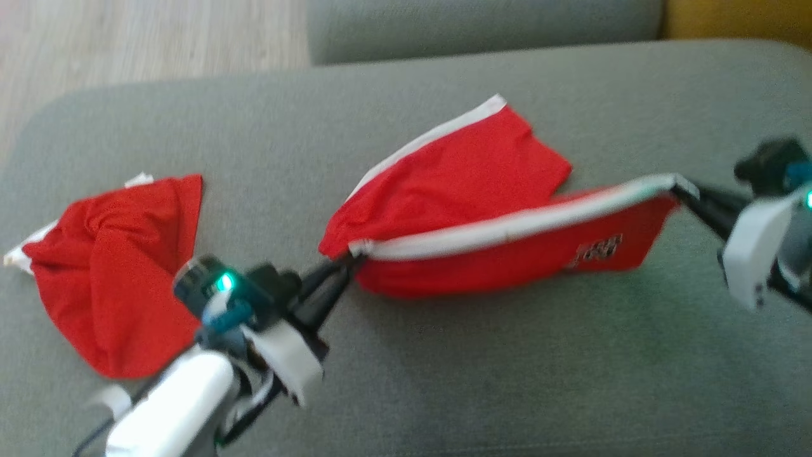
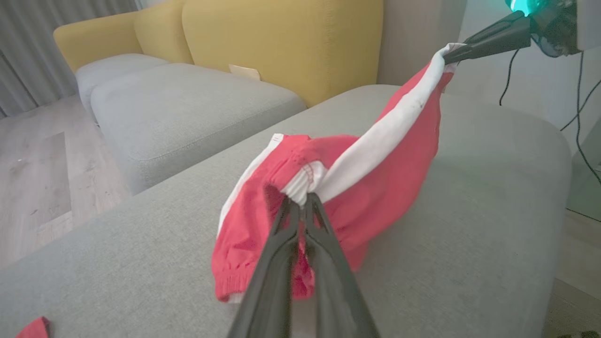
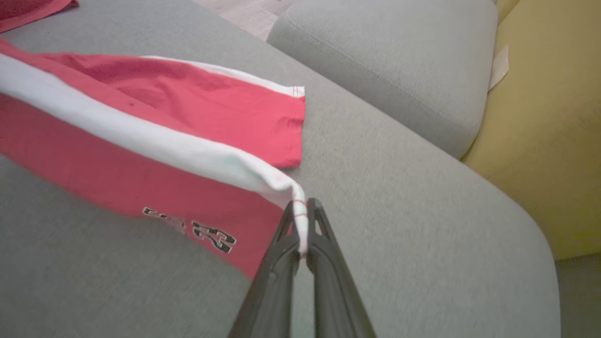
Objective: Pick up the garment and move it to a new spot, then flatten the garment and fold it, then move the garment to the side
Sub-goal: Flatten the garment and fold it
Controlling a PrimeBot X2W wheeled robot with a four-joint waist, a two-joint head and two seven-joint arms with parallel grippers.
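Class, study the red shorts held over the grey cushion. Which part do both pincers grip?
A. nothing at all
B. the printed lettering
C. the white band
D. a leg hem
C: the left pincer and right pincer are each shut on one end of the white band of the red shorts, stretching it between them.

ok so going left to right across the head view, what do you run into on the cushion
crumpled red garment lying loose → left gripper, pinching one end of the waistband → red and white garment, stretched between the two grippers → right gripper, pinching the other end
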